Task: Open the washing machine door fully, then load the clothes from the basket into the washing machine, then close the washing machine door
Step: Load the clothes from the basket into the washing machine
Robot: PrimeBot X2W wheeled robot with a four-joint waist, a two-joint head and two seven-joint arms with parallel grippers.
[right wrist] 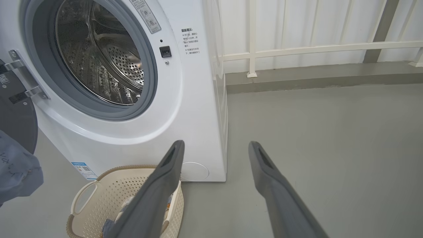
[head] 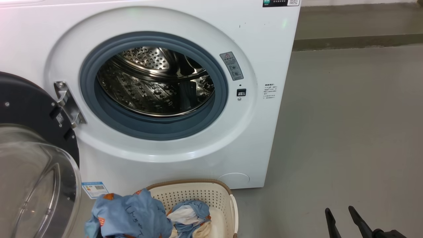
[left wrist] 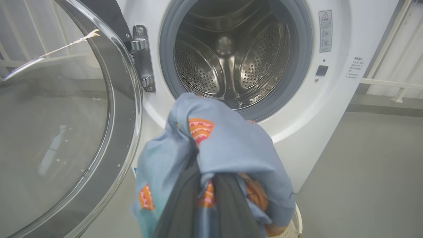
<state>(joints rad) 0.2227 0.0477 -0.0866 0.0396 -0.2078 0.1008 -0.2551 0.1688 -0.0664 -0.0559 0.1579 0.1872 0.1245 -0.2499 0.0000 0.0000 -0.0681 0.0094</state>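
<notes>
we are holding a blue garment [left wrist: 228, 142] in the left gripper [left wrist: 206, 185], its fingers pinched nearly shut on the cloth, over the left side of the basket [head: 211, 198] at the near foot of the washing machine [head: 271, 49]. the right gripper [right wrist: 216, 147] is hanging wide open and empty on the right. the washing machine door [head: 33, 109] is standing open on the left. we are judging that the trailing fabric needs lifting above the grey gasket [head: 152, 130], then carrying far into the drum [head: 155, 86] before we let go.
</notes>
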